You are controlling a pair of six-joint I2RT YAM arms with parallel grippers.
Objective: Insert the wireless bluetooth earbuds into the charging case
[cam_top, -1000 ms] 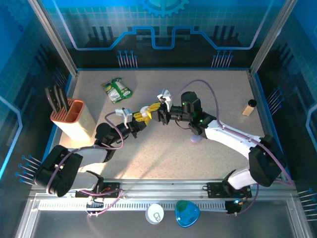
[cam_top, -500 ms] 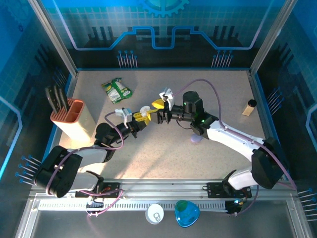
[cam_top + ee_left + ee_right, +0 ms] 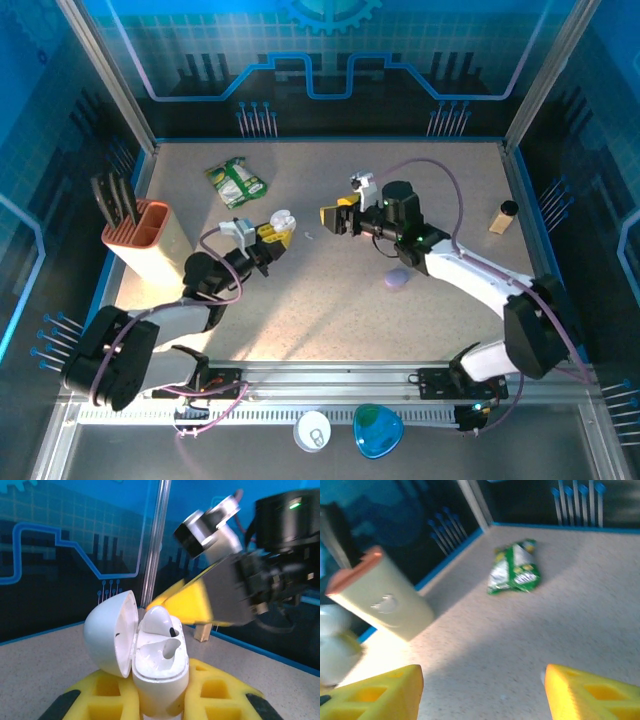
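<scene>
Left end effector (image 3: 270, 233) is clamped on the white charging case (image 3: 160, 665), lid flipped open. One white earbud (image 3: 156, 619) sits tucked in a socket of it. Right end effector (image 3: 336, 217) hangs near the case over the worktop (image 3: 440, 190) with its yellow fingers spread wide, nothing between them. A purple case (image 3: 396, 279) lies by the right arm - green packet (image 3: 236, 182) further back.
</scene>
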